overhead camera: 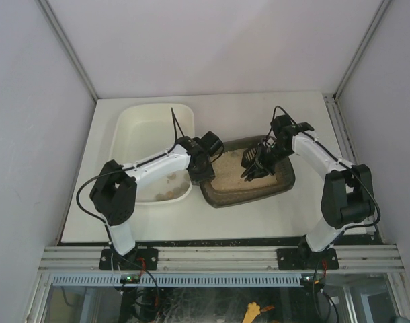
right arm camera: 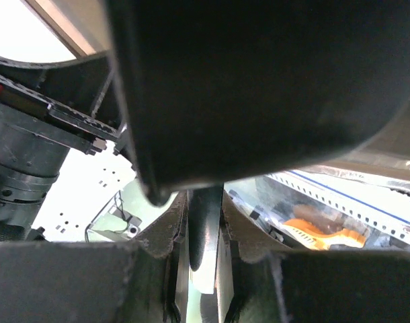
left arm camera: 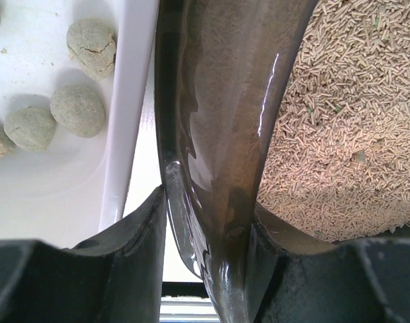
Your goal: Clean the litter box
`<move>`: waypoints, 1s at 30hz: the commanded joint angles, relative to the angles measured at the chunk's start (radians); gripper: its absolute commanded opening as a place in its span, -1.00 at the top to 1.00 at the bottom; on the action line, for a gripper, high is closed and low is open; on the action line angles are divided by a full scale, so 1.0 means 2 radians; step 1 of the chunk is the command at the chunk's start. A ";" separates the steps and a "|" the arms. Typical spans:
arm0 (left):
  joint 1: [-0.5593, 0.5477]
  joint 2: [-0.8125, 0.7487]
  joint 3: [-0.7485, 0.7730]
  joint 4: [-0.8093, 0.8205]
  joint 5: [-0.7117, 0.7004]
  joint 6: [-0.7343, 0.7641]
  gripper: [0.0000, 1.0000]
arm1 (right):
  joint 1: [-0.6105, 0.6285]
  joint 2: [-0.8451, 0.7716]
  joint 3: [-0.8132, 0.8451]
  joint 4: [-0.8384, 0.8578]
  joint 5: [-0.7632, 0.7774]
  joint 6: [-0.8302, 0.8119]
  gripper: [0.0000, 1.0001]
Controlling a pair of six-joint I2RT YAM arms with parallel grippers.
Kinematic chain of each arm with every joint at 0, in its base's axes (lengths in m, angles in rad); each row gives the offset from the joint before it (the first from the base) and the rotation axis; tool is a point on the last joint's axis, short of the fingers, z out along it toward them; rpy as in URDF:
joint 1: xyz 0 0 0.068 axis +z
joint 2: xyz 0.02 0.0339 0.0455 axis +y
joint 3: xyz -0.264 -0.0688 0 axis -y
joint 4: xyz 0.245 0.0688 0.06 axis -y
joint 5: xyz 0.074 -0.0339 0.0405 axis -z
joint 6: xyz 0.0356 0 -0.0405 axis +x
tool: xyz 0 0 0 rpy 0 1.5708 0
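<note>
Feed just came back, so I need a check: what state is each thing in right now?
left tool: shut on the litter box wall.
right tool: shut on the scoop handle.
litter box: holds pellet litter.
scoop: held over the litter; contact unclear.
white tub: holds several clumps.

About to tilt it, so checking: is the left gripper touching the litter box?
Touching. The left wrist view shows the left gripper clamped on the wall of the litter box, one finger pressed against each side of it.
</note>
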 commanded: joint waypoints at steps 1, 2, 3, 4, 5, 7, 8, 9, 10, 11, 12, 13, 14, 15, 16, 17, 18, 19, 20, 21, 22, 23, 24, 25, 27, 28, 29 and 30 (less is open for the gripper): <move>-0.005 -0.057 0.020 0.050 0.027 -0.013 0.80 | 0.016 -0.009 0.014 -0.030 0.003 -0.019 1.00; -0.005 -0.057 0.021 0.050 0.028 -0.012 0.80 | 0.017 -0.010 0.014 -0.032 0.010 -0.019 1.00; -0.005 -0.057 0.021 0.050 0.029 -0.013 0.79 | 0.018 -0.011 0.012 -0.033 0.015 -0.017 1.00; -0.005 -0.057 0.021 0.051 0.032 -0.014 0.79 | 0.019 -0.011 0.009 -0.031 0.018 -0.015 1.00; -0.005 -0.057 0.020 0.052 0.036 -0.015 0.80 | 0.020 -0.010 0.008 -0.031 0.018 -0.010 1.00; -0.006 -0.059 0.015 0.056 0.041 -0.017 0.80 | 0.022 -0.005 0.006 -0.034 0.016 -0.007 1.00; -0.005 -0.061 0.012 0.059 0.043 -0.017 0.80 | 0.023 -0.002 0.006 -0.037 0.017 -0.006 1.00; -0.006 -0.064 0.007 0.062 0.044 -0.018 0.80 | 0.024 0.000 0.006 -0.040 0.017 -0.003 1.00; -0.005 -0.066 0.003 0.064 0.046 -0.018 0.80 | 0.026 0.002 0.006 -0.041 0.018 -0.001 1.00; -0.005 -0.068 0.000 0.066 0.048 -0.018 0.80 | 0.028 0.003 0.006 -0.042 0.022 0.002 1.00; -0.005 -0.069 -0.003 0.067 0.049 -0.018 0.80 | 0.029 0.005 0.006 -0.042 0.026 0.003 1.00; -0.005 -0.069 -0.004 0.068 0.051 -0.018 0.80 | 0.031 0.008 0.006 -0.042 0.028 0.004 1.00; -0.006 -0.069 -0.005 0.070 0.053 -0.018 0.81 | 0.032 0.012 0.006 -0.041 0.027 0.005 1.00; -0.005 -0.069 -0.006 0.072 0.055 -0.017 0.83 | 0.034 0.016 0.006 -0.040 0.026 0.005 1.00; -0.006 -0.068 -0.006 0.073 0.056 -0.018 0.84 | 0.035 0.022 0.006 -0.037 0.024 0.005 1.00; -0.005 -0.069 -0.007 0.073 0.056 -0.018 0.85 | 0.038 0.027 0.006 -0.033 0.022 0.006 1.00; -0.005 -0.069 -0.007 0.073 0.056 -0.019 0.85 | 0.041 0.032 0.006 -0.028 0.020 0.007 1.00; -0.005 -0.071 -0.007 0.073 0.055 -0.018 0.86 | 0.044 0.037 0.006 -0.022 0.018 0.009 1.00; -0.005 -0.072 -0.008 0.073 0.053 -0.018 0.86 | 0.048 0.043 0.006 -0.015 0.015 0.011 1.00; -0.005 -0.075 -0.009 0.074 0.051 -0.016 0.86 | 0.052 0.047 0.006 -0.010 0.012 0.014 1.00; -0.005 -0.079 -0.012 0.076 0.048 -0.015 0.86 | 0.054 0.053 0.006 -0.003 0.009 0.016 1.00; -0.005 -0.083 -0.016 0.079 0.046 -0.015 0.85 | 0.056 0.059 0.007 0.001 0.007 0.017 1.00; -0.004 -0.086 -0.021 0.082 0.044 -0.016 0.86 | 0.058 0.063 0.007 0.006 0.004 0.019 1.00; -0.003 -0.089 -0.024 0.085 0.045 -0.017 0.85 | 0.059 0.067 0.007 0.012 0.003 0.021 1.00; -0.002 -0.094 -0.029 0.089 0.047 -0.018 0.81 | 0.062 0.075 0.007 0.024 -0.001 0.028 1.00; -0.002 -0.096 -0.029 0.091 0.047 -0.018 0.76 | 0.063 0.078 0.007 0.032 -0.003 0.031 1.00; -0.001 -0.097 -0.029 0.092 0.047 -0.018 0.72 | 0.065 0.081 0.007 0.038 -0.006 0.036 1.00; -0.001 -0.099 -0.029 0.092 0.048 -0.018 0.70 | 0.067 0.083 0.007 0.045 -0.006 0.040 1.00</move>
